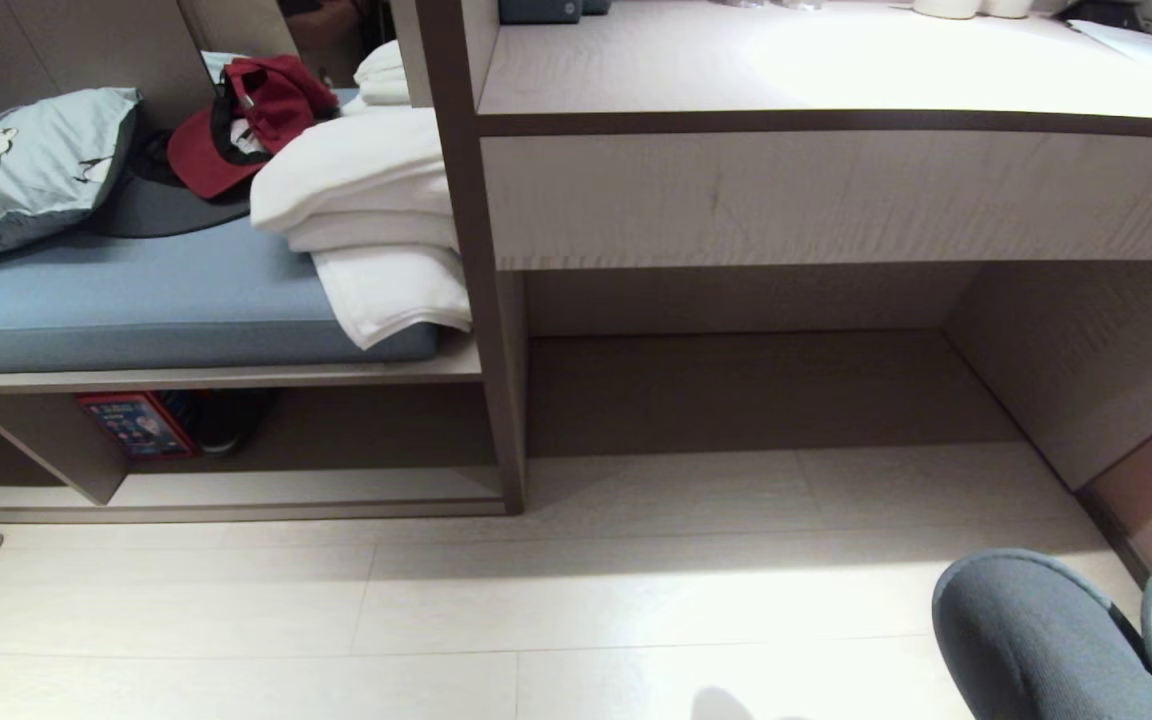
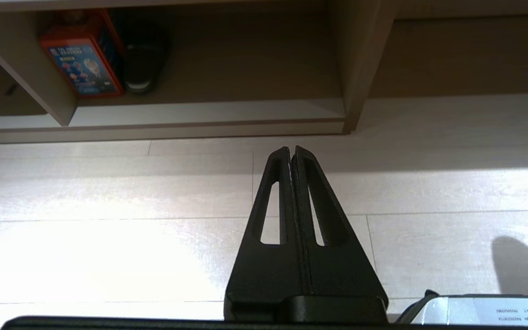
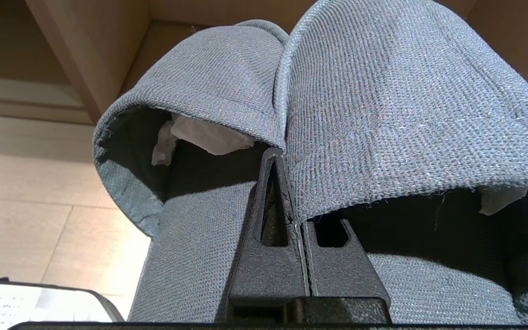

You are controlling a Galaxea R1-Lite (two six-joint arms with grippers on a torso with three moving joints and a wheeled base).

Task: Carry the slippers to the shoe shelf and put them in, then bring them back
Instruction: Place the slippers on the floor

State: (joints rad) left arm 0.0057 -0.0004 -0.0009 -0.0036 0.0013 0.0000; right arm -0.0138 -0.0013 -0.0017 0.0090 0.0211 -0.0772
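The slippers (image 3: 337,114) are soft, light knitted fabric – they hang at the lower right of the head view, pinched together at their inner edges by the right gripper (image 3: 287,158). The left gripper (image 2: 290,149) is closed, empty, before the shoe shelf (image 1: 236,495).

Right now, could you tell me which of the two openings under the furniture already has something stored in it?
The shoe shelf under the blue cushion: a red box sits inside. The desk kneehole is bare.

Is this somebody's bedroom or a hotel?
Probably a hotel room or bedroom: a blue cushioned bench holds folded white towels beside a pale wood desk, and soft grey fabric slippers are here.
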